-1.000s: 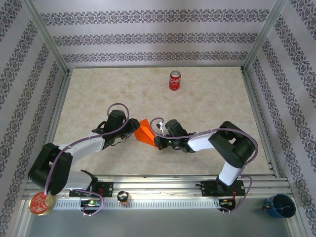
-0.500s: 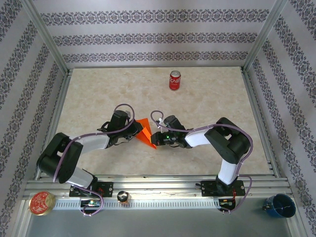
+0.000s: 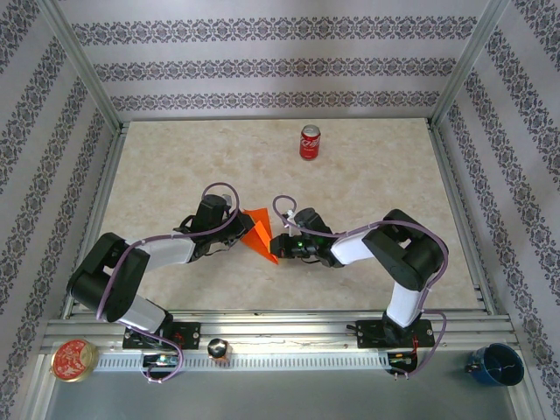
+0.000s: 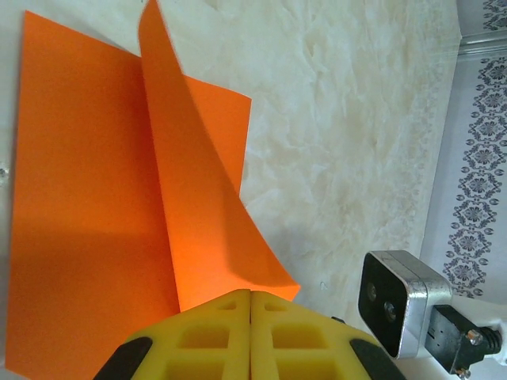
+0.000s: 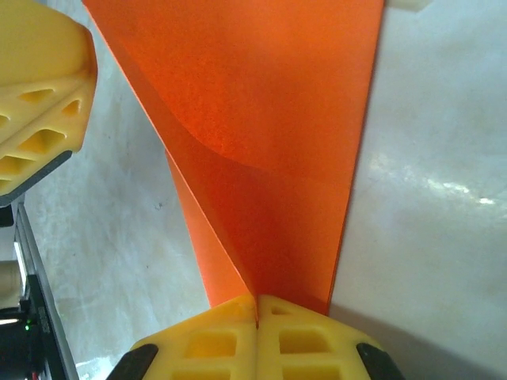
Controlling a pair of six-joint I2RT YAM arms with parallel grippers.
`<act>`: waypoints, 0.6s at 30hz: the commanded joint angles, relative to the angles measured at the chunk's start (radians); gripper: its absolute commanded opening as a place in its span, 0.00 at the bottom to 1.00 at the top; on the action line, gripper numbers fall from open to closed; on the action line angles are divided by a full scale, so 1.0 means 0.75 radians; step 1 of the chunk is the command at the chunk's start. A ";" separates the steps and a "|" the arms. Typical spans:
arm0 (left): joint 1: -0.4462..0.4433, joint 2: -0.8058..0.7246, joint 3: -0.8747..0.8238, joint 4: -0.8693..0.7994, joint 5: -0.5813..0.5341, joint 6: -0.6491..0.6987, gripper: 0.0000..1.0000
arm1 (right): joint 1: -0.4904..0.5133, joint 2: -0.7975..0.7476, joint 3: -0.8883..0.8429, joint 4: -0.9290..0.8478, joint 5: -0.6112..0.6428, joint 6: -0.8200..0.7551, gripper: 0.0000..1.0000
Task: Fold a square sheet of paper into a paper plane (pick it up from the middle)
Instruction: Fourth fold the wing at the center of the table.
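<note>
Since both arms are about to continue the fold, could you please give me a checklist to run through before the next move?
1. Left pincer shut on the square sheet of paper: not ok, it is shut but empty.
2. Right pincer shut on the same sheet: ok.
3. Fold pressed flat: not ok, one flap stands up from the part lying on the table.
4. Edges lined up for a centre crease: cannot tell.
5. Soda can upright and well apart from the paper: ok.
</note>
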 commanded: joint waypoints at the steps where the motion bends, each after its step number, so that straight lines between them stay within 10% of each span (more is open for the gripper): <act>1: 0.014 0.014 -0.004 0.058 -0.005 -0.014 0.07 | 0.008 -0.019 -0.040 0.031 0.070 0.029 0.00; 18: 0.018 0.164 -0.036 -0.030 -0.038 -0.068 0.00 | 0.019 -0.063 -0.066 0.002 0.140 -0.008 0.00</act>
